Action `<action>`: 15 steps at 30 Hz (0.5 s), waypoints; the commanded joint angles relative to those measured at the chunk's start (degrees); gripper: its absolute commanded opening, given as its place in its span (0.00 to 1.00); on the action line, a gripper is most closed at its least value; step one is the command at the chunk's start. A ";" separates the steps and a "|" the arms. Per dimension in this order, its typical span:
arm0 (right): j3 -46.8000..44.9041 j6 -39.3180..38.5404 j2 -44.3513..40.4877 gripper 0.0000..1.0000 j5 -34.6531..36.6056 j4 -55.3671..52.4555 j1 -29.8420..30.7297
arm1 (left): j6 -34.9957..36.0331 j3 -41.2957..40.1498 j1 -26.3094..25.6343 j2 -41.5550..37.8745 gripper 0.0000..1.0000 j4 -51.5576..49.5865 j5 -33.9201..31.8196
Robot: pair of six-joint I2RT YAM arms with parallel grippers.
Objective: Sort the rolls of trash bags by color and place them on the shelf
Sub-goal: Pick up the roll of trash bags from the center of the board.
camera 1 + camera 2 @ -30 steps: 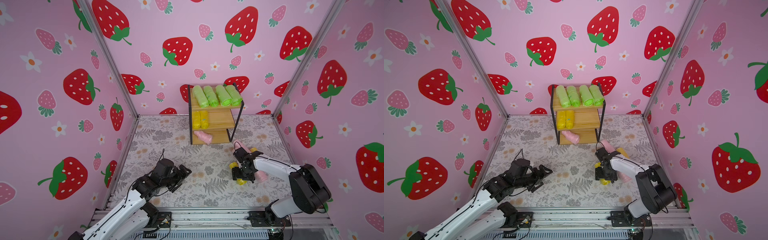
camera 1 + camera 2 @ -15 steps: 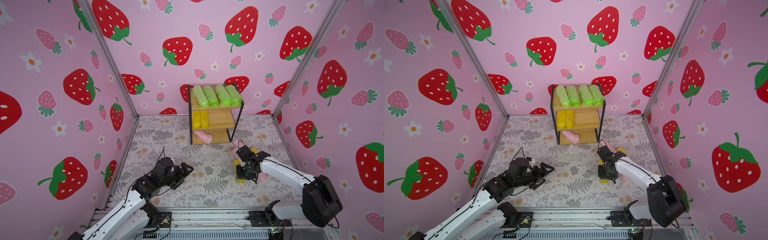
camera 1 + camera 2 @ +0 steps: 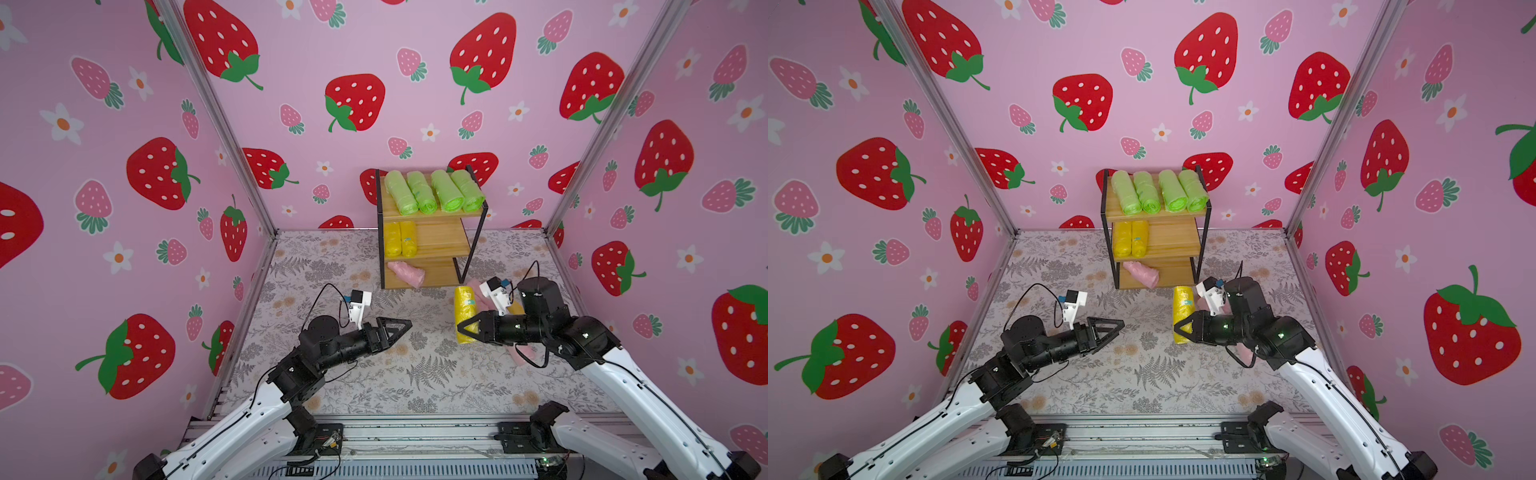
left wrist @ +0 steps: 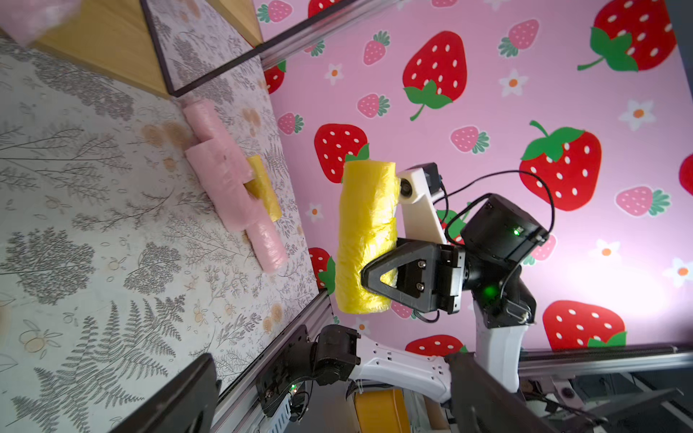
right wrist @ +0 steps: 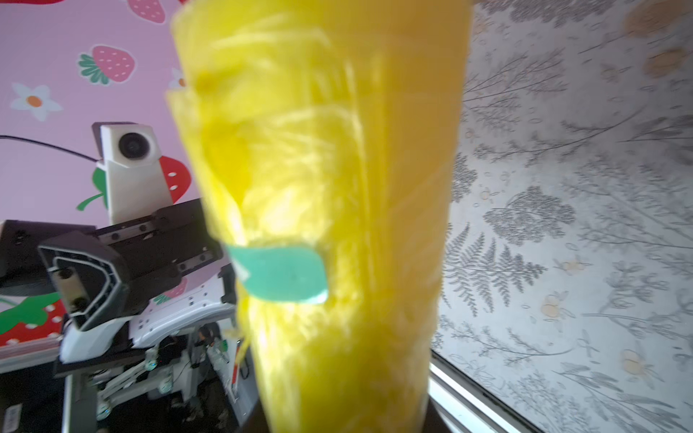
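Shelf [image 3: 440,245] at the back of the table [image 3: 415,374], taken as reference.

Just in front of the foot of its right post: held yellow roll [image 3: 464,305], off the table, lying level with one end toward the shelf. Right fingers [image 4: 410,275] clamped on the end farther from the shelf. Green sticker [image 5: 277,277] on the wrap.

Beyond that roll, beside the shelf's right foot: loose heap on the table of three pink rolls [image 4: 225,180], touching, with one loose yellow roll [image 4: 264,191] against them. Largely hidden by the right arm [image 3: 623,374] in both top views.

Well in front of the shelf's left post: left fingers [image 3: 386,330], spread wide and empty, pointing toward the held roll.

On the shelf:
- Top board: four green rolls [image 3: 434,197] side by side.
- Middle board: two yellow rolls [image 3: 400,244], touching, at the left end.
- Bottom board: one pink roll [image 3: 406,273], askew at the left.
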 commanded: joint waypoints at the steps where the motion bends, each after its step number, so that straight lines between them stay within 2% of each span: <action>1: 2.91 2.47 0.56 0.00 -5.83 5.56 3.33 | 3.60 3.08 -2.07 0.90 1.00 7.43 0.20; 6: 4.34 3.72 3.27 0.00 -3.40 8.23 10.26 | 5.87 4.61 -4.11 2.15 1.00 8.45 -1.57; 15: 5.57 4.79 6.51 0.00 -1.50 12.08 18.11 | 6.22 5.12 -4.60 2.77 1.00 7.33 -4.17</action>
